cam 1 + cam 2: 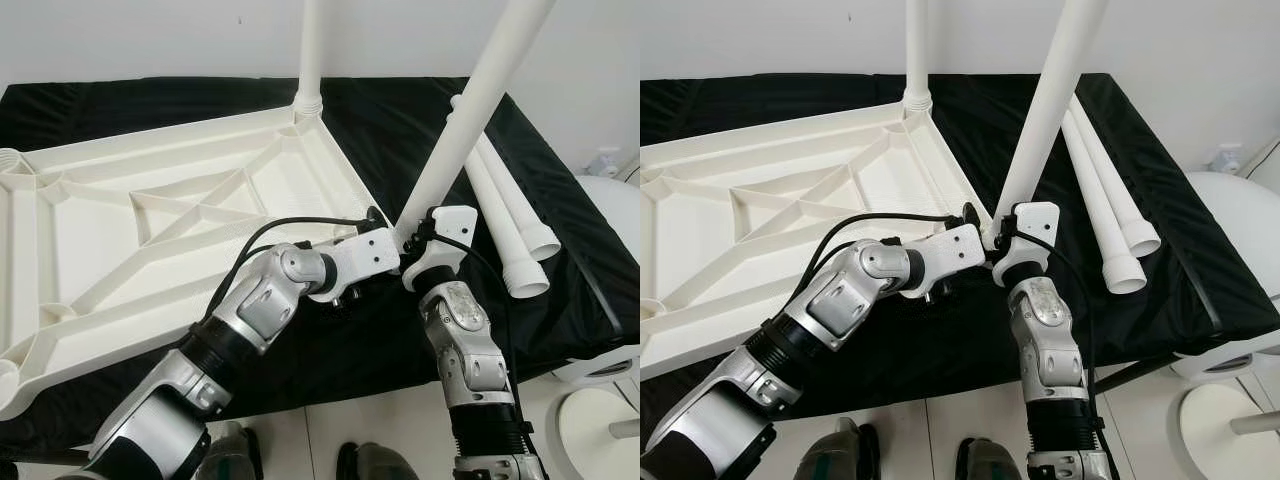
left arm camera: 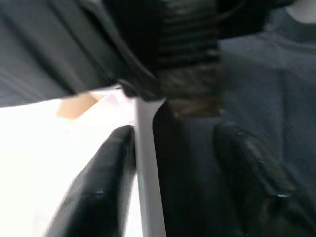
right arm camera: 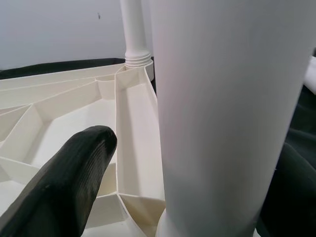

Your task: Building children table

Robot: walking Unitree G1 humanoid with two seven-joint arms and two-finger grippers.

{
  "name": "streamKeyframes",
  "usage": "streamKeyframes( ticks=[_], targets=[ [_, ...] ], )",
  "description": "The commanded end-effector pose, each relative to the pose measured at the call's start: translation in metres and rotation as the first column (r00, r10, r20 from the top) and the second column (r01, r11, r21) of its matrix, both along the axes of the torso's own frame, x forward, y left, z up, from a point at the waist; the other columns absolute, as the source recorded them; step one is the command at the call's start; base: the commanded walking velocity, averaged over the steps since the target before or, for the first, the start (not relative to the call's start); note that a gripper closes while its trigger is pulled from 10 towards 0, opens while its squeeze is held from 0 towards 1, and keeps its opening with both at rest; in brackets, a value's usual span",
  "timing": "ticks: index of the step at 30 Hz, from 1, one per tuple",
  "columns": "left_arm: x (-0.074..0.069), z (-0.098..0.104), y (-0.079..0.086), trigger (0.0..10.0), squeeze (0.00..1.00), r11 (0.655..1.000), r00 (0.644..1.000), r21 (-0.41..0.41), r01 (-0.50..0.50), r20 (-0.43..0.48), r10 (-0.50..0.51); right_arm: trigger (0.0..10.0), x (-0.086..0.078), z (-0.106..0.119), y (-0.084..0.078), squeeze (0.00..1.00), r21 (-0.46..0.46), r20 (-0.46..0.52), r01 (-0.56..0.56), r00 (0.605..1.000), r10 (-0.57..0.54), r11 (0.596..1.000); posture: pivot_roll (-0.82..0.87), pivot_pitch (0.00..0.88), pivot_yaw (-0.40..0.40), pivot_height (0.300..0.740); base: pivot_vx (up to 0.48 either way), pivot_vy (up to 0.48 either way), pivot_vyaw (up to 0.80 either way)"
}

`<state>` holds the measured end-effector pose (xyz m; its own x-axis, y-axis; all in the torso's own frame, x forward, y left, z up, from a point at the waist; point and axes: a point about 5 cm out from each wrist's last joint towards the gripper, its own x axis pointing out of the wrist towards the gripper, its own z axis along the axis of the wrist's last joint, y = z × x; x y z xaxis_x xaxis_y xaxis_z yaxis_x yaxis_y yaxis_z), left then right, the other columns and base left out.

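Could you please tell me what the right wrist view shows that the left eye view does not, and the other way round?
Right wrist view alone: a close look along the tilted leg held by the right gripper, with one black finger beside it and the corner socket at the leg's foot.

Left eye view alone: both silver arms, the left gripper at the same corner, two spare legs lying on the black cloth.

Both: the upturned white tabletop, the upright leg already fitted at its far corner, and the tilted leg.

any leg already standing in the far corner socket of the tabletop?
Yes, one white leg stands upright in the far corner socket of the upturned tabletop.
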<state>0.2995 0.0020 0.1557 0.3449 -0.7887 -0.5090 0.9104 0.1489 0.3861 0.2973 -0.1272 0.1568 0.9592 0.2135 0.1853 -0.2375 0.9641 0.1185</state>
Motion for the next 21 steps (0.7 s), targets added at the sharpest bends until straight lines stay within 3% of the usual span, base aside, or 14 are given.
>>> streamKeyframes(
  ticks=[1,2,3,4,5,10,14,18,19,20,21],
  targets=[
    [-0.005,0.007,-0.002,10.0,1.00,0.997,0.997,0.008,0.076,0.015,-0.076,10.0,-0.002,0.002,0.001,0.00,0.001,0.022,-0.011,1.000,0.011,1.000,-0.04,0.075,-0.030,0.740,0.000,0.000,0.00],
    [-0.005,0.007,-0.002,10.0,1.00,0.997,0.997,0.008,0.076,0.015,-0.076,10.0,-0.002,0.002,0.001,0.00,0.001,0.022,-0.011,1.000,0.011,1.000,-0.04,0.075,-0.030,0.740,0.000,0.000,0.00],
    [-0.006,0.010,0.000,10.0,0.69,0.996,0.996,0.004,0.089,0.020,-0.089,10.0,-0.001,0.002,0.001,0.00,0.001,0.022,-0.009,1.000,0.009,1.000,-0.04,0.076,-0.030,0.740,0.000,0.000,0.00],
    [-0.006,0.010,0.000,10.0,0.69,0.996,0.996,0.004,0.089,0.020,-0.089,10.0,-0.001,0.002,0.001,0.00,0.001,0.022,-0.009,1.000,0.009,1.000,-0.04,0.076,-0.030,0.740,0.000,0.000,0.00],
    [-0.009,0.013,0.005,10.0,0.00,0.993,0.992,0.014,0.121,0.029,-0.122,10.0,-0.001,0.002,0.000,0.00,-0.001,0.021,-0.007,1.000,0.007,1.000,-0.03,0.075,-0.030,0.740,0.000,0.000,0.00],
    [-0.023,0.025,0.028,10.0,0.00,0.975,0.975,0.039,0.221,0.030,-0.222,10.0,0.003,0.001,-0.005,0.00,-0.008,0.015,0.012,1.000,-0.012,1.000,-0.03,0.076,-0.035,0.740,0.000,0.000,0.00],
    [-0.022,0.031,0.043,10.0,0.00,0.976,0.976,0.044,0.215,0.025,-0.217,10.0,0.005,0.002,-0.008,0.00,-0.012,0.016,0.018,1.000,-0.018,1.000,-0.02,0.075,-0.037,0.740,0.000,0.000,0.00],
    [-0.012,0.032,0.052,10.0,0.00,0.989,0.989,0.032,0.145,0.020,-0.145,10.0,0.006,0.002,-0.009,0.00,-0.016,0.016,0.018,1.000,-0.017,1.000,-0.02,0.074,-0.043,0.740,0.000,0.000,0.00],
    [0.000,0.031,0.057,10.0,0.00,0.998,0.998,0.010,0.056,0.037,-0.056,10.0,0.007,0.002,-0.010,0.00,-0.019,0.016,0.018,1.000,-0.018,1.000,-0.02,0.074,-0.043,0.740,0.000,0.000,0.00],
    [0.000,0.031,0.057,10.0,0.00,0.998,0.998,0.010,0.056,0.037,-0.056,10.0,0.007,0.002,-0.010,0.00,-0.019,0.016,0.018,1.000,-0.018,1.000,-0.02,0.074,-0.043,0.740,0.000,0.000,0.00],
    [0.016,0.030,0.062,10.0,0.00,0.996,0.997,-0.055,-0.077,0.014,0.078,10.0,0.008,0.002,-0.010,0.00,-0.023,0.016,0.019,1.000,-0.018,1.000,-0.02,0.075,-0.043,0.740,0.000,0.000,0.00]
  ],
)
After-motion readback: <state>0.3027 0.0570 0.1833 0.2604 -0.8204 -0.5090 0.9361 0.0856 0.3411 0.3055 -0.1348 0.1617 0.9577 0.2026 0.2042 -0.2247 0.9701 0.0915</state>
